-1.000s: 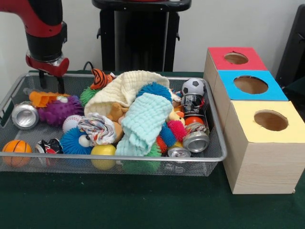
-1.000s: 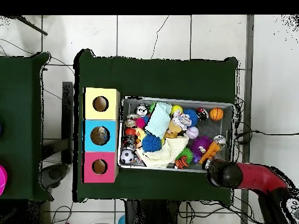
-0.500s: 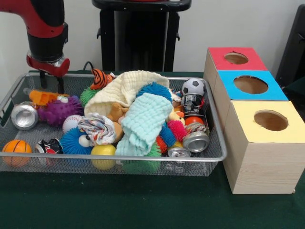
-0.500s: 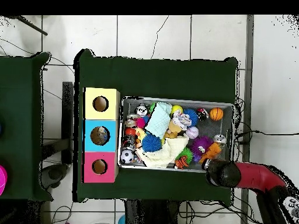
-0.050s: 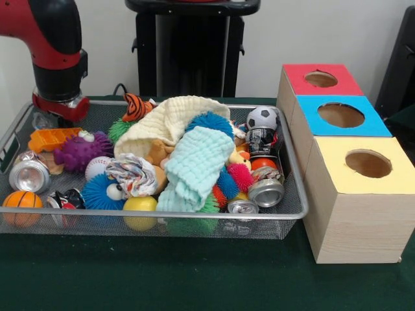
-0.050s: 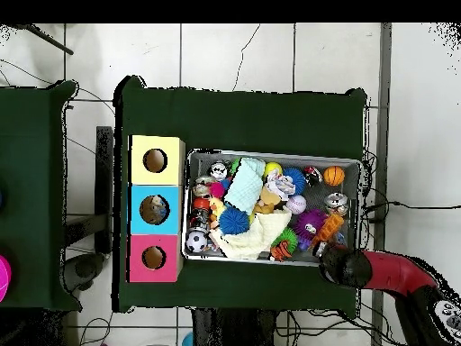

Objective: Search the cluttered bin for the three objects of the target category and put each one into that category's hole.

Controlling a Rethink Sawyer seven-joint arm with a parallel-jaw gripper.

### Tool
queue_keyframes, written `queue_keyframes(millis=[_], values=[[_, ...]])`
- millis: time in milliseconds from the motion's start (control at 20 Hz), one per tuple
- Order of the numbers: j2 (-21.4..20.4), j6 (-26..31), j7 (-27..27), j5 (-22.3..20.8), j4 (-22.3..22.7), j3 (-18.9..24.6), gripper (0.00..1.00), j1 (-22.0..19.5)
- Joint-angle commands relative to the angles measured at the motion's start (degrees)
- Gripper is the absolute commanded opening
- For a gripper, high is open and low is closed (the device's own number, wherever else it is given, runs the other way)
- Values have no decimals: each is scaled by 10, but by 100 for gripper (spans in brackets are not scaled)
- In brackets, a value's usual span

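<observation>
Green cloth covers the table [image 5: 194, 278], and on it a wire mesh bin [image 5: 295, 194] sits beside three boxes. At the bin's far left corner in the front view, the gripper [image 5: 53, 115] hangs low under the red arm [image 5: 45, 26]; its fingers are hidden, so I cannot tell whether it is parted or closed. Just beside it in the bin lie an orange toy [image 5: 55, 138] and a purple spiky toy [image 5: 81, 151], with a crushed can [image 5: 28, 174] by the bin's left wall. At the bin's middle lie a cream cloth [image 5: 172, 120] and a mint cloth [image 5: 194, 165]. Against the bin's right wall stand the red box [image 5: 321, 79], blue box [image 5: 340, 116] and yellow box [image 5: 363, 168], each with a round hole on top.
</observation>
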Motion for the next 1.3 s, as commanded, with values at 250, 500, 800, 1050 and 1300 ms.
queue_keyframes(millis=[250, 500, 800, 1050, 1300], values=[[109, -82, 35, 19, -97, 38, 0, 4], [99, -68, 36, 47, -98, 51, 0, 11], [103, -92, 13, 34, -109, 63, 0, 8], [137, -97, -40, 20, -151, 107, 0, -14], [135, -67, -20, 34, -179, 104, 0, 11]])
